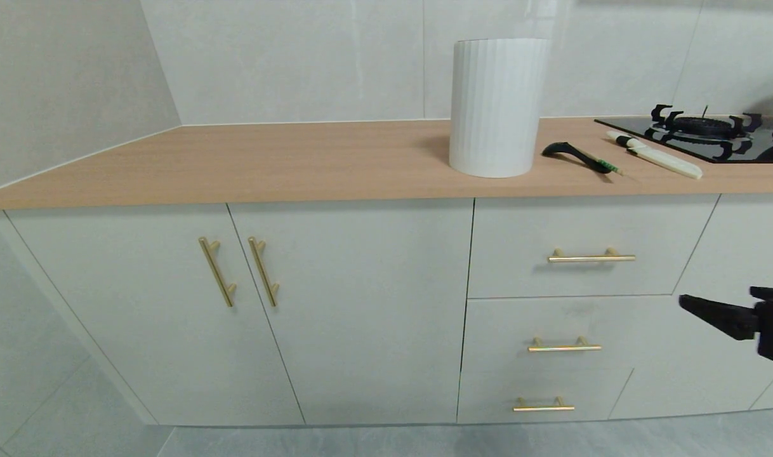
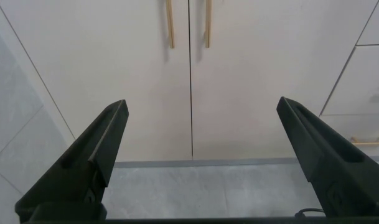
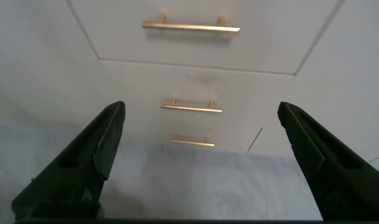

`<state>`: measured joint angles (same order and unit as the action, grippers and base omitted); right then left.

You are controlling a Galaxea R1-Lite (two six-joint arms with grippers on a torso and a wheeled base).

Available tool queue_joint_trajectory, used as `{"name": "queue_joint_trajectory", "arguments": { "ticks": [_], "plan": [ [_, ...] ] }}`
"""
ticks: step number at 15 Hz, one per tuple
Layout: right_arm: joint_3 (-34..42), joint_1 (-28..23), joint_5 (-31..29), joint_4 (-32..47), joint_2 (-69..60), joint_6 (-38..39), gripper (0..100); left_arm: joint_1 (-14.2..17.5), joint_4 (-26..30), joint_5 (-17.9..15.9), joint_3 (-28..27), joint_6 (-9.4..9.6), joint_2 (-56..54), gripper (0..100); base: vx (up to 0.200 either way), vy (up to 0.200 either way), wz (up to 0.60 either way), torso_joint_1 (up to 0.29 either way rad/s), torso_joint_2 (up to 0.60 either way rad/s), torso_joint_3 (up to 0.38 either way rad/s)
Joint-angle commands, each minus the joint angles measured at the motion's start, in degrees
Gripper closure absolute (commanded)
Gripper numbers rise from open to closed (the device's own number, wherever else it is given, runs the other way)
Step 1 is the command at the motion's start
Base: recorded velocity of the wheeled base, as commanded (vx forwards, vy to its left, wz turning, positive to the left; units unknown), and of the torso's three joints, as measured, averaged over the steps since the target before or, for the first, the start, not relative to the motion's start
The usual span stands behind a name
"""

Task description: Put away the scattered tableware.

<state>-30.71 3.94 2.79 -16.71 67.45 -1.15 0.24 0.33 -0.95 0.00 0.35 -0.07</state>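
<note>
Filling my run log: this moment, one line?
left claw open | right claw open | black ladle, white knife untouched on wooden countertop

the gas hob [image 1: 704, 130] runs off the head view's right edge; the ribbed white container [image 1: 495, 108] hides its own inside.

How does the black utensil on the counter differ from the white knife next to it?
The black utensil is dark with a green tip; the white knife is pale with a dark band. The black utensil is slimmer and shorter than the white knife. It lies nearer the white container, the knife nearer the cooktop. Both lie flat on the countertop.
</note>
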Motion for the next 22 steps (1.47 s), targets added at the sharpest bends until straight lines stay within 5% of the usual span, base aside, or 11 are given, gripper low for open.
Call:
{"name": "queue_joint_trajectory", "arguments": {
  "ticks": [1,8,17,22],
  "plan": [
    [-1.28,0.19,0.20,-8.77,19.65,-0.52,0,0.02,0.02,-0.02,0.00,0.00,0.07,0,0.000,0.000,0.00,0.000,0.00,0.000],
    [-0.32,-0.42,0.02,-20.02,41.45,-0.61,0,0.02,0.02,-0.02,0.00,0.00,0.07,0,0.000,0.000,0.00,0.000,0.00,0.000],
    [5.31,0.02,-1.21,-61.69,66.41,-0.35,0,0.02,0.02,-0.02,0.00,0.00,0.07,0,0.000,0.000,0.00,0.000,0.00,0.000],
    [0.83,0.72,-4.64,-63.88,72.12,-0.26,0,0.02,0.02,0.07,0.00,0.00,0.07,0,0.000,0.000,0.00,0.000,0.00,0.000]
  ]
}}
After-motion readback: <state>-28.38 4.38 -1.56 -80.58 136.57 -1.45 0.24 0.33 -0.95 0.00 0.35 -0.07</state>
